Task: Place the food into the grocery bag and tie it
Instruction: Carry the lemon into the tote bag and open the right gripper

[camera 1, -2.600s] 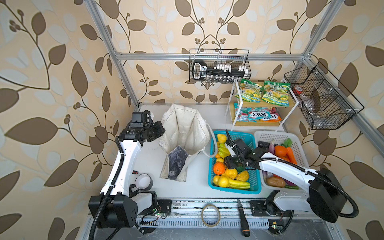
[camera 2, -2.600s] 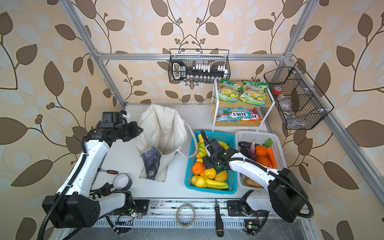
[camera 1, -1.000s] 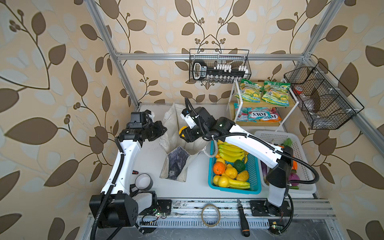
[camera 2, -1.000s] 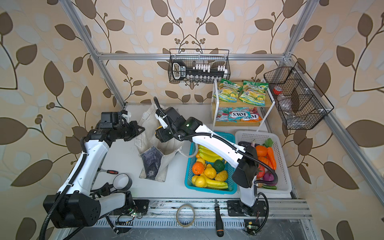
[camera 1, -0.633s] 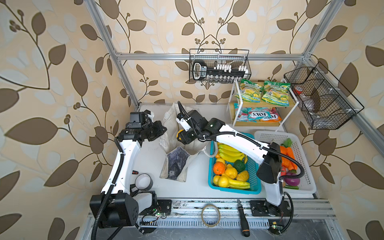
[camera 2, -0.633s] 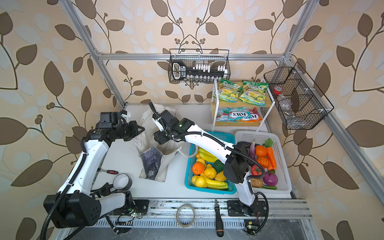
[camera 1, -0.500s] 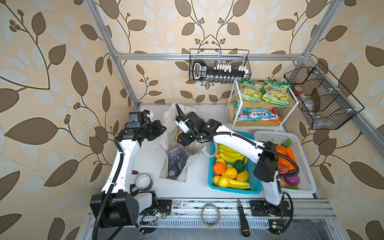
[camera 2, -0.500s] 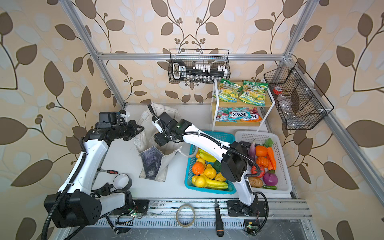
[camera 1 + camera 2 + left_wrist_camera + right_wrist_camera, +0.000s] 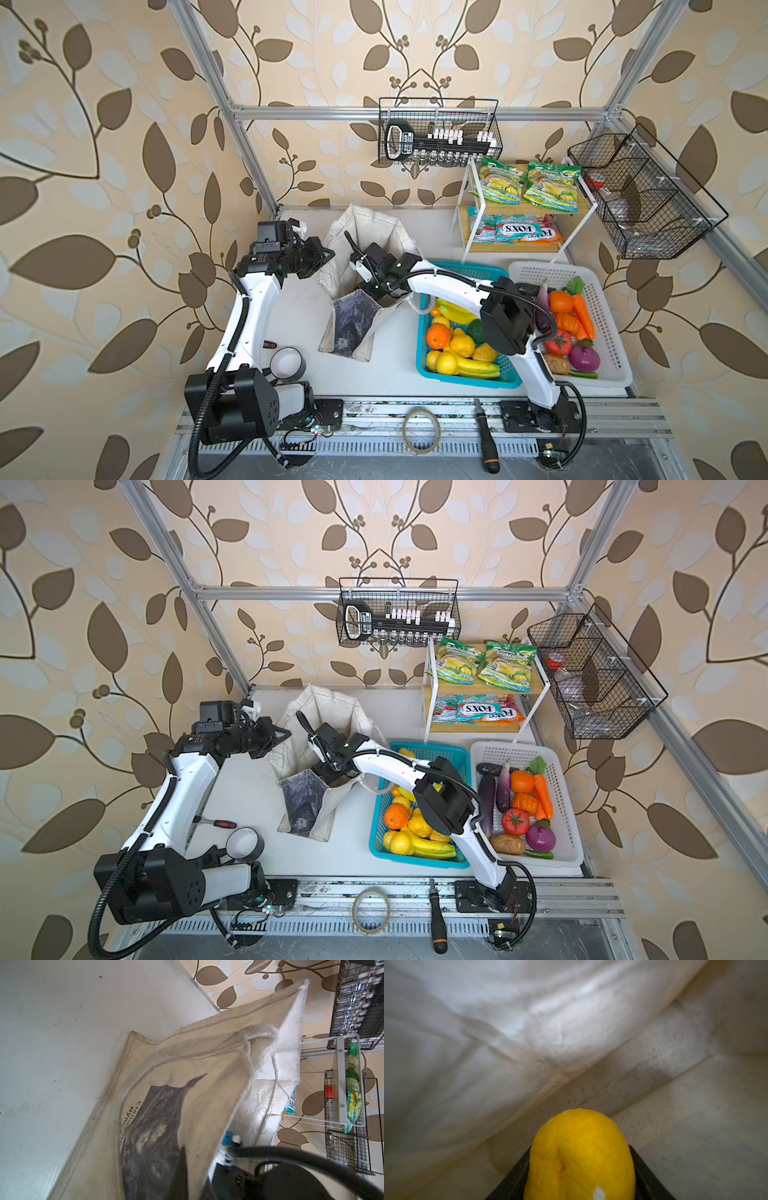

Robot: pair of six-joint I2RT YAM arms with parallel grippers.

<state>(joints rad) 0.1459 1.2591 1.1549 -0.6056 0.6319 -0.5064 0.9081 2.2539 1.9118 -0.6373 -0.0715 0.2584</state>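
Compared with the earliest frames, the right gripper (image 9: 375, 287) is no longer working over the blue basket (image 9: 465, 272). It is now reaching down into the bag (image 9: 365, 226), deeper than half a second ago. Its jaws are standing partly apart and clamping the fruit (image 9: 580, 1153), which is sitting inside the bag, above the pale lining. The left gripper (image 9: 330, 253) is remaining at the bag's left rim, fully closed and pinching the fabric. The bag is staying upright on the table (image 9: 303, 316).

The packets (image 9: 496, 183) are lying on both tiers of the shelf. The eggplants (image 9: 487, 798) are lying in the white basket (image 9: 569, 812).

In both top views the bag's front wall is hiding the right fingertips and the fruit. In the right wrist view the frame edge is cutting off the fruit's lower part, and the lining is appearing blurred. The left wrist view is showing mostly bag fabric and a cable (image 9: 291, 1155); the left gripper's fingertips are showing at the bottom edge there.
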